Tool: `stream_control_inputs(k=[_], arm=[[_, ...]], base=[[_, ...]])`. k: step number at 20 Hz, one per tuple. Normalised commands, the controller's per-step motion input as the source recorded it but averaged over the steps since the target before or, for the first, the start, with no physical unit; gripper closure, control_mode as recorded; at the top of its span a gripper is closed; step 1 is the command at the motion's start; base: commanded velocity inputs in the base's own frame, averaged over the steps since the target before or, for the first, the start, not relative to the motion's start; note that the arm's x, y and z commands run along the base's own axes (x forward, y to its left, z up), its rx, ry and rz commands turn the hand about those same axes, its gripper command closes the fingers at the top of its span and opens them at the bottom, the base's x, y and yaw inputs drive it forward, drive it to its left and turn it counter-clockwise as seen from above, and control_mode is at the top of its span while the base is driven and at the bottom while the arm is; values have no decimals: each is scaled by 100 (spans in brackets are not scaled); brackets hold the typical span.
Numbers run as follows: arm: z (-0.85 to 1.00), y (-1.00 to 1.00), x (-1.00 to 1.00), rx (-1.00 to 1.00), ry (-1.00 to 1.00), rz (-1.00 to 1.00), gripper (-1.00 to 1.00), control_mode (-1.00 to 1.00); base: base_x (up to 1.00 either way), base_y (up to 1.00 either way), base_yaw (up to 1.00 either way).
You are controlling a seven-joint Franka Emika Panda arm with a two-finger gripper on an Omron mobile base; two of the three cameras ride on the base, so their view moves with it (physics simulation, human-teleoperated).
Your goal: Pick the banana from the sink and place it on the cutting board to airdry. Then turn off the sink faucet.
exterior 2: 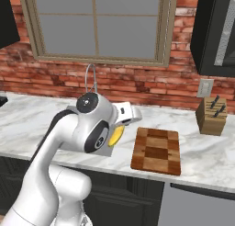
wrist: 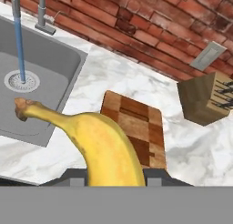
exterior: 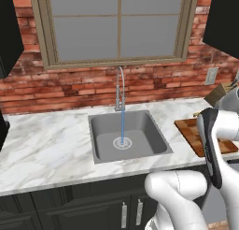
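Jaws clamped on the banana [wrist: 98,145], held above the worktop [wrist: 109,79] between sink [wrist: 50,59] and cutting board [wrist: 136,123] — knife block [wrist: 207,98] beyond the board, water running.

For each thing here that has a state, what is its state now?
banana: held in the claw, lifted out of the sink
claw: shut on the banana
faucet: on, water running
sink: nothing in it, water going down the drain
cutting board: bare
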Motion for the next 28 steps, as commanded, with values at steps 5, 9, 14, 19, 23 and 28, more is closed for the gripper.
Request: stream_control_inputs(k=[5, 9, 14, 19, 23, 28], arm=[[-21, -17, 0, 0, 9, 1, 100, -100], [-31, -17, 3, 0, 13, 3, 100, -100], [-23, -15, 11, 0, 18, 8, 100, -100], [-30, -15, 0, 0, 2, 11, 100, -100], [-29, -8, 0, 0, 0, 13, 100, -100], [-30, 0, 6, 0, 0, 13, 100, -100]], base=[[0, 0, 0], [0, 0, 0], [0, 0, 0], [0, 0, 0], [0, 0, 0], [0, 0, 0]])
